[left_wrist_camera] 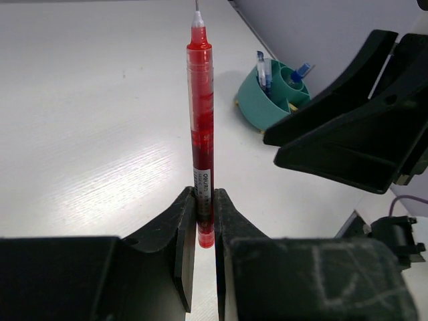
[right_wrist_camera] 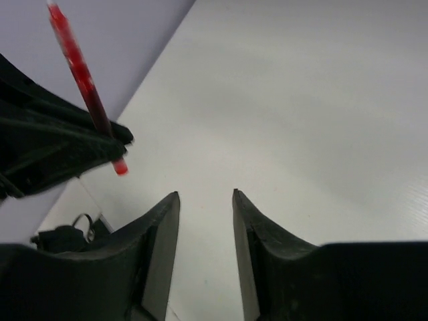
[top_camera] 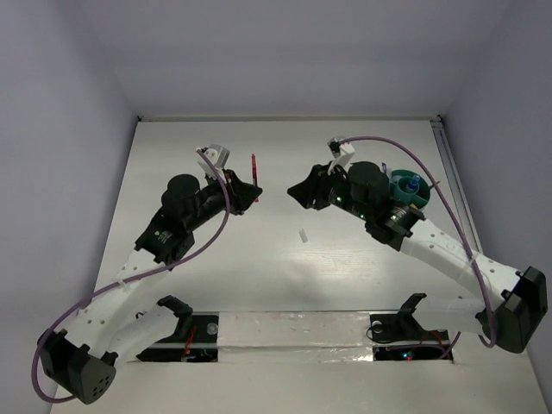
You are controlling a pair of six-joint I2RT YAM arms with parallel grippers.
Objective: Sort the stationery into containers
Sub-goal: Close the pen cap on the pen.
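Nearest my two bases, on the white counter [top_camera: 259, 285], lies one small white piece [top_camera: 304, 235], perhaps an eraser, though it is too small to tell. It lies loose and well apart from both arms. Beyond it, my left pincer [left_wrist_camera: 204, 200] is pressed together on one red pen [left_wrist_camera: 200, 120], pinching it close to its back end. Most of the clear red barrel and the fine tip stick out past the jaws, pointing away from me. I judge that grip leaves the barrel free for another grasp. Facing it from the right, near but not touching, is my right pincer [right_wrist_camera: 206, 200], its jaws spread with nothing between them. The left one keeps the pen as the right one moves away. Farther on, beside my right arm, stands one round teal tub [left_wrist_camera: 271, 100], split inside by dividers. It sits on the right arm's side of the counter. At least two blue pens [left_wrist_camera: 262, 70] stand upright in its compartments, already sorted. I cannot make out whether there is a third. In all I count one red pen, at least two blue pens, one white piece, one tub and two pincers.
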